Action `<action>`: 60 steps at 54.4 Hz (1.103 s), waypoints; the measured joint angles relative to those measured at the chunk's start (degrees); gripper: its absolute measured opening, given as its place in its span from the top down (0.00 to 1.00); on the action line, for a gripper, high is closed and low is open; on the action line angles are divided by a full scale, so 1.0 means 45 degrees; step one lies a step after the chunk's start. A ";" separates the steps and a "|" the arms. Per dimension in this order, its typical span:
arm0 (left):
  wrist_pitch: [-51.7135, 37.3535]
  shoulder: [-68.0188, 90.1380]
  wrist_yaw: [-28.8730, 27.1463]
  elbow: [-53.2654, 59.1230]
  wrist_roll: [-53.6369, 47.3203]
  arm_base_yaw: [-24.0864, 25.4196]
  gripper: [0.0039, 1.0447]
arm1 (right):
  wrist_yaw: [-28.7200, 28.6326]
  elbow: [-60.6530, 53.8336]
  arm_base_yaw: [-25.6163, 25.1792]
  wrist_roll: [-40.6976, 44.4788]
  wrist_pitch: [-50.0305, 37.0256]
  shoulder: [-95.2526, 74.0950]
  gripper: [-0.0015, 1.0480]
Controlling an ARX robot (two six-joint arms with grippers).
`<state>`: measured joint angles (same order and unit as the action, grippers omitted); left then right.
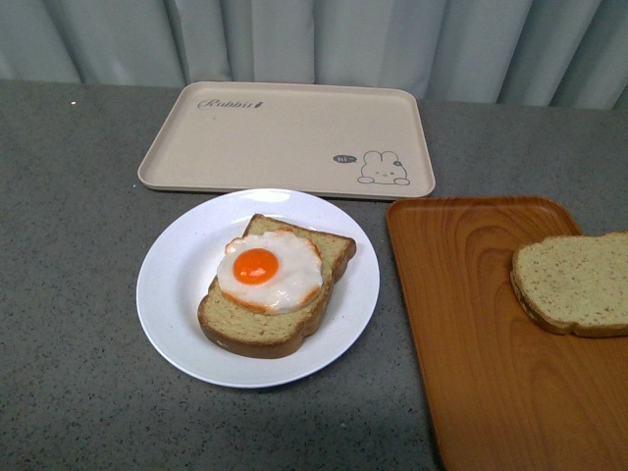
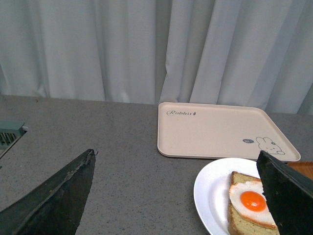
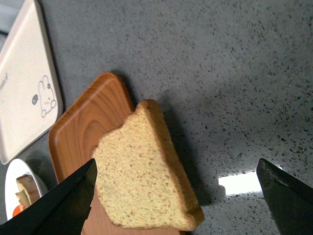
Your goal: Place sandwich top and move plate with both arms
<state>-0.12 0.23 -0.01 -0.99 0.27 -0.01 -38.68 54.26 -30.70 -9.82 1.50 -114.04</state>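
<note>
The beige tray (image 1: 285, 137) bears the script word "Rabbit" and a tiny "hi" bubble beside its rabbit drawing

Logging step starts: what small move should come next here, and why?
Probably lower the right gripper onto the sandwich top: its jaws stand open over that slice, which lies on the wooden tray, not yet on the egg-topped slice.

Front cam looks down over counter (image 1: 78, 294). Left wrist low, facing curtain (image 2: 98, 49); right wrist overhead, close. All share plate (image 1: 169, 294), rabbit tray (image 1: 285, 137).

Grey speckled tabletop (image 1: 78, 294) (pale curtain (image 1: 294, 39) behind)
</note>
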 joint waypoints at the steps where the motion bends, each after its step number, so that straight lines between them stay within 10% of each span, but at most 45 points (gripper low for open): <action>1: 0.0000 0.0000 0.0000 0.0000 0.0000 0.0000 0.06 | -0.0015 0.0078 0.0029 0.0058 0.0097 -0.0136 0.09; 38: 0.0000 0.0000 0.0000 0.0000 0.0000 0.0000 0.06 | 0.0495 0.0068 0.1831 -0.0248 -0.0277 -0.1661 0.10; 60: 0.0000 0.0000 0.0000 0.0000 0.0000 0.0000 0.06 | 0.0675 0.0102 0.1778 -0.0253 -0.0267 -0.1632 0.69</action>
<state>-0.12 0.23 -0.01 -0.99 0.27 -0.01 -35.64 54.72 -22.70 -10.96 0.30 -121.38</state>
